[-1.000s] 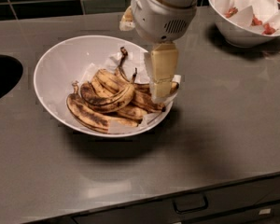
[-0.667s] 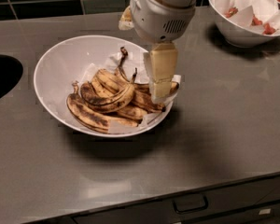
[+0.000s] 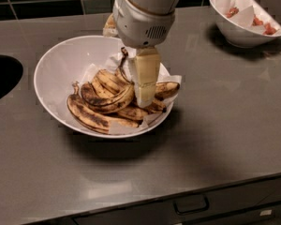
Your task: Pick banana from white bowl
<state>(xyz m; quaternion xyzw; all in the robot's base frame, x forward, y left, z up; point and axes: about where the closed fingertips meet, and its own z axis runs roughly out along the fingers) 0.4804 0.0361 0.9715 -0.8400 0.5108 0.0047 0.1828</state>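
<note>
end effector [image 3: 144, 100] above white bowl [image 3: 51, 62] | banana [image 3: 105, 102] just beside its tip | grip unclear

Illumination is dim and comes from overhead. The gripper [image 3: 145, 100], positioned above the white bowl [image 3: 56, 74], is evenly lit, and the bowl casts a soft, broad shadow onto the grey counter [image 3: 215, 139] just in front of the gripper. A pale, diffuse reflection lies on the counter further forward and to the left of the gripper, while the tiled wall [image 3: 47, 3] behind it is nearly black.
</note>
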